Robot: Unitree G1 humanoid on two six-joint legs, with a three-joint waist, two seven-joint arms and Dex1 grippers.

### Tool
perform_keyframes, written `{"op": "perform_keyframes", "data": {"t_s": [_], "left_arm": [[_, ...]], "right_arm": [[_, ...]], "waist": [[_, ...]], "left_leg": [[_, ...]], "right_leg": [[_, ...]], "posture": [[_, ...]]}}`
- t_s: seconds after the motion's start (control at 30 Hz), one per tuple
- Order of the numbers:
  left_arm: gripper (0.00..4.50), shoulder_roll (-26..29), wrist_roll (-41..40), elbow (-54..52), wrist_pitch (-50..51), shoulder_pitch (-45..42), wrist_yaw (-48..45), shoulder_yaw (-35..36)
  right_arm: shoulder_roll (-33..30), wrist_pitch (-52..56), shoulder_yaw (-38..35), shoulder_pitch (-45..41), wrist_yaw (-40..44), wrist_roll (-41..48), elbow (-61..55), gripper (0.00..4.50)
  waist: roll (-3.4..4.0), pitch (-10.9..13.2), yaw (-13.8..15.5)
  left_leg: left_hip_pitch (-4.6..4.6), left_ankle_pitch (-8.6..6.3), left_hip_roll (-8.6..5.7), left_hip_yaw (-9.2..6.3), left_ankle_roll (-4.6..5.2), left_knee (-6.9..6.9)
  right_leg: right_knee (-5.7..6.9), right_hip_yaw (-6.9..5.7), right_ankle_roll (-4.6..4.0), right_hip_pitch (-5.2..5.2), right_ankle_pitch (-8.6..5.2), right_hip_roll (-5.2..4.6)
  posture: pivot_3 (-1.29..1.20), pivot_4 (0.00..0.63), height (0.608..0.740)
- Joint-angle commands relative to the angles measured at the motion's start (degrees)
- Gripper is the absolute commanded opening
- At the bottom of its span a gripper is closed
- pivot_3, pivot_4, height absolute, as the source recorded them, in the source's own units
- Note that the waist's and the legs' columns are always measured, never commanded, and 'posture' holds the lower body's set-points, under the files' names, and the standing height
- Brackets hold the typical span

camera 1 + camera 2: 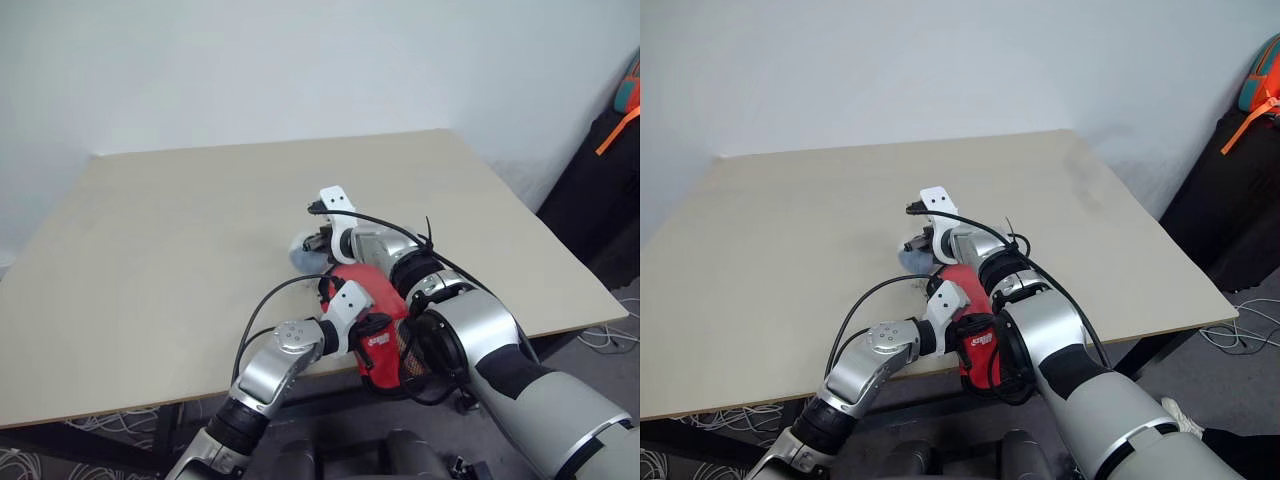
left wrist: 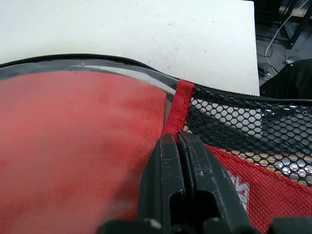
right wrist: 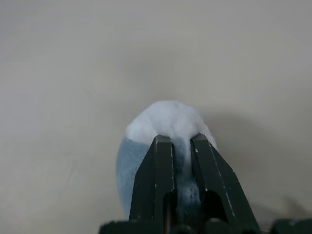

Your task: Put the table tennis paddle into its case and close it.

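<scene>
Left hand [image 2: 176,141] is pinched shut on the red trim of the case [image 1: 385,345] at the desk's [image 1: 150,260] near edge, likely anchoring it; the table tennis paddle [image 2: 73,146] sits inside under the clear half. Right hand [image 3: 181,144] clamps the grey-blue round tag [image 3: 163,126] just beyond, probably the zip pull. Nothing else on the desk blocks the pull.

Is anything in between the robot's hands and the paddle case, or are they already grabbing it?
Nothing is in between. The left gripper is shut on the case at its red strip, with the red paddle showing through the clear side. The right gripper is shut on the round grey-blue tag above the table.
</scene>
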Motion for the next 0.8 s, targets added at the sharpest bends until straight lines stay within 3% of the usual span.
{"op": "perform_keyframes", "data": {"t_s": [0.03, 0.8], "left_arm": [[0.00, 1.1, 1.5, 1.1, 1.7, 0.5, 1.3, 1.2], [0.00, 0.5, 1.1, 0.4, 2.1, 1.5, 2.0, 0.9]], "right_arm": [[0.1, -3.1, -2.1, -2.8, -2.3, 1.2, -0.7, 0.01], [-5.8, -8.3, 2.3, 1.2, -21.3, -7.8, 2.3, 0.01]], "waist": [[0.00, 0.0, 0.0], [0.01, 0.0, -0.1]], "left_leg": [[0.00, 0.00, 0.00, 0.00, 0.00, 0.00], [0.00, 0.01, -0.03, -0.01, 0.01, 0.01]], "right_leg": [[0.00, 0.00, 0.00, 0.01, 0.00, 0.00], [-0.01, 0.02, -0.07, 0.03, 0.04, -0.01]], "posture": [[0.00, 0.000, 0.740], [0.00, 0.000, 0.740]]}}
